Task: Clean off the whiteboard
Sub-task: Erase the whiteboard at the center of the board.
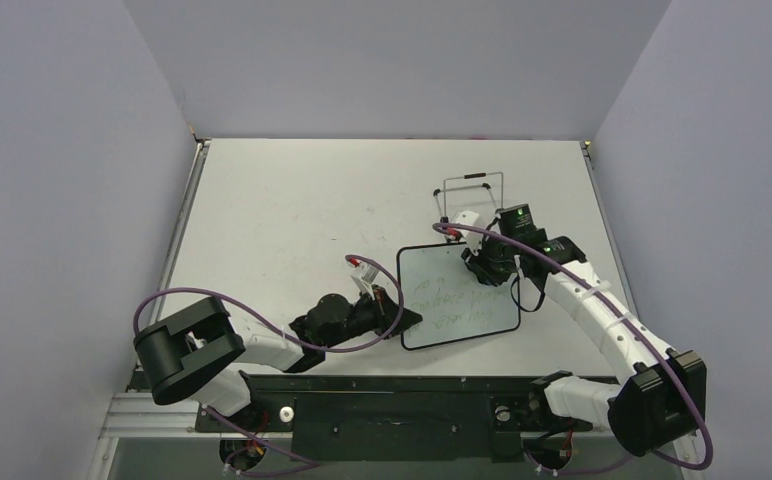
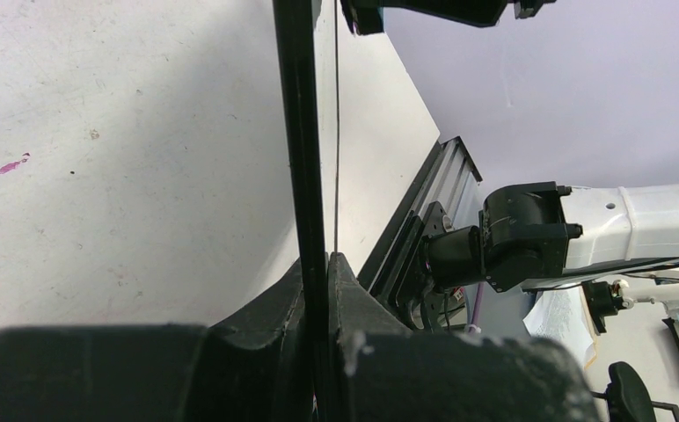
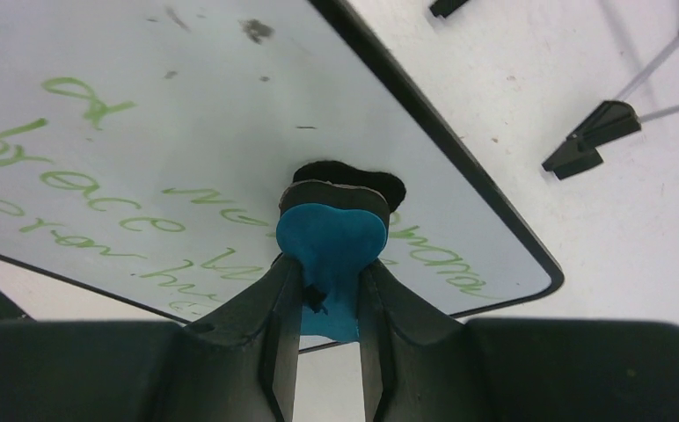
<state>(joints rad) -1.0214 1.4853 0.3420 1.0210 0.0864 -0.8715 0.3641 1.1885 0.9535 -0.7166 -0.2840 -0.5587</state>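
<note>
Judging by the green handwriting [image 3: 98,198] across most of the whiteboard [image 1: 457,297], which is held up above the matte white table [image 1: 282,200] near the arms, right of centre, the erasing looks barely begun; only a strip by its far edge is bare and faintly smudged. The left gripper [image 1: 399,316] is clenched on the thin black rounded frame at the board's left edge, while the right gripper [image 3: 327,286] pinches a soft blue eraser [image 3: 329,237] against the glossy surface.

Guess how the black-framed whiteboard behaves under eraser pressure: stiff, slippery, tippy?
Probably stiff: the black-framed white whiteboard looks flat, frame straight in the left claw. Likely light, held by one edge. Smooth face, so the blue eraser should slide.
</note>
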